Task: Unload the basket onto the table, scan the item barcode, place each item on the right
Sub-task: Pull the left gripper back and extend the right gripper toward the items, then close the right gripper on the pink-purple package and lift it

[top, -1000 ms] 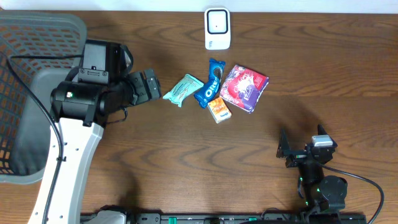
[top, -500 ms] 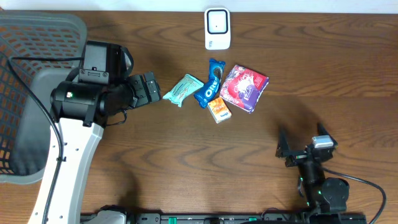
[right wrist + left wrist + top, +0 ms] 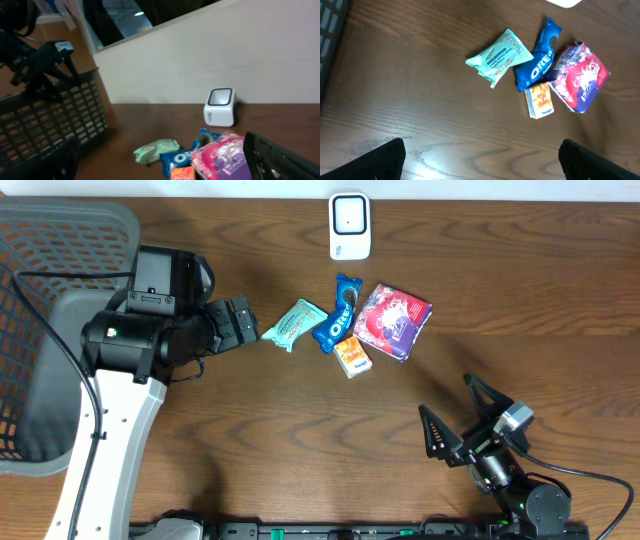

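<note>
Four small items lie together mid-table: a mint green packet (image 3: 295,324), a blue Oreo packet (image 3: 337,313), an orange box (image 3: 352,356) and a pink-purple packet (image 3: 392,321). Behind them stands the white scanner (image 3: 350,225). My left gripper (image 3: 250,320) is open just left of the green packet, holding nothing. In the left wrist view the green packet (image 3: 499,56) and Oreo packet (image 3: 538,65) lie ahead of the open left gripper (image 3: 481,155). Open and empty near the front edge, my right gripper (image 3: 447,397) faces the scanner (image 3: 220,106) and pink-purple packet (image 3: 220,157).
A dark mesh basket (image 3: 60,240) fills the left side of the table, and its wall (image 3: 60,115) shows in the right wrist view. A pale wall runs behind the table's back edge. Bare wood lies between the items and my right gripper.
My right arm has turned and tipped, so its open fingers now point up-left toward the items. The left arm and the items have not moved.
</note>
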